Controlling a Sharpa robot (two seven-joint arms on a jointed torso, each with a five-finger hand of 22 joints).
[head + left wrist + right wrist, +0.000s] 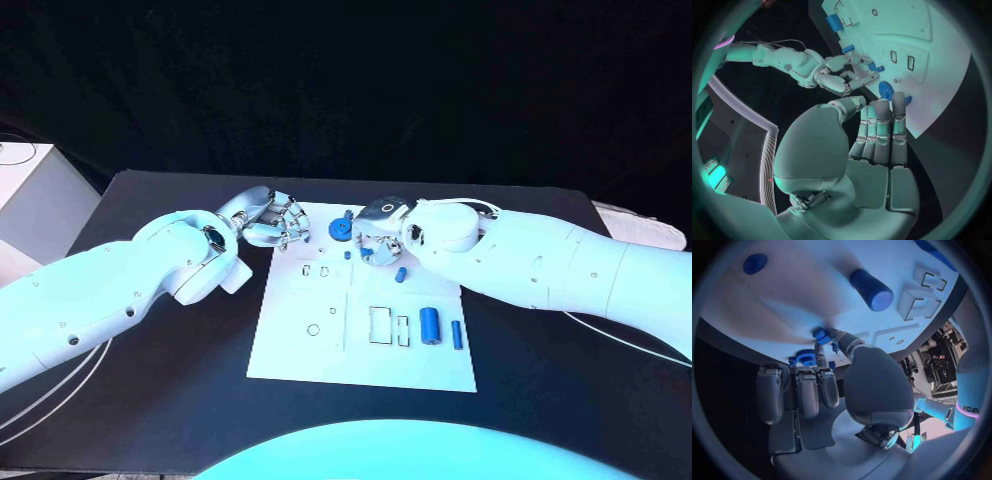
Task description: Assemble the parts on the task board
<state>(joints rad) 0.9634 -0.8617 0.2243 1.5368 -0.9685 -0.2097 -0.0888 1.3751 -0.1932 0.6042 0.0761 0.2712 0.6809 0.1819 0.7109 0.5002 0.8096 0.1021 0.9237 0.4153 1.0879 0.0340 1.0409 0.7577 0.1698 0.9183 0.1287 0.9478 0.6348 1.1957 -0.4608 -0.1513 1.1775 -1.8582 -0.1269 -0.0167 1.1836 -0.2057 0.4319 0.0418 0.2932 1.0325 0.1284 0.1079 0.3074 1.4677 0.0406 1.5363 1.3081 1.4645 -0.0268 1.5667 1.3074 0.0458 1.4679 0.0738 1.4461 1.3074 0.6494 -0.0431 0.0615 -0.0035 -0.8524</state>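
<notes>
Two hands hover at the task board's far edge: the left hand released beside the blue gear, the right hand pinching a small blue part.

The head camera looks steeply down from above the desk, taking in the whole task board with both arms reaching to its far edge. The left wrist camera sits close behind the left hand and faces along its fingers toward the board's far edge, where the blue gear and the right hand also appear. The right wrist camera rides just behind the right hand, very near the board, facing across its white surface. All three views share the gear and the board's far edge.
</notes>
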